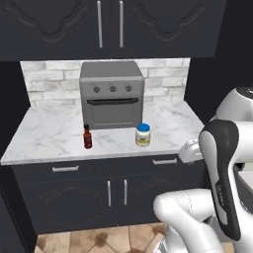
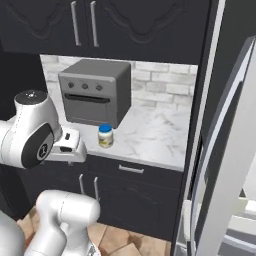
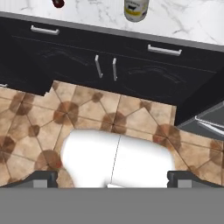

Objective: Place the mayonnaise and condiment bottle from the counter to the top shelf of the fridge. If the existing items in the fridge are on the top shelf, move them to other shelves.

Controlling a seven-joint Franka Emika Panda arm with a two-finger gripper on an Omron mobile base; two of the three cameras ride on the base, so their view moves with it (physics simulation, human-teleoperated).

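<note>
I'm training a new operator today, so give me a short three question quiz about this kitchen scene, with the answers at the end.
1. True or false: the mayonnaise jar stands on the counter in front of the toaster oven.
2. Which stands further left in the left base view: A) the red bottle, B) the mayonnaise jar?
3. Fill in: the gripper is ____, holding nothing, and looks down at the tiled floor.

Key: 1 true; 2 A; 3 open.
</note>
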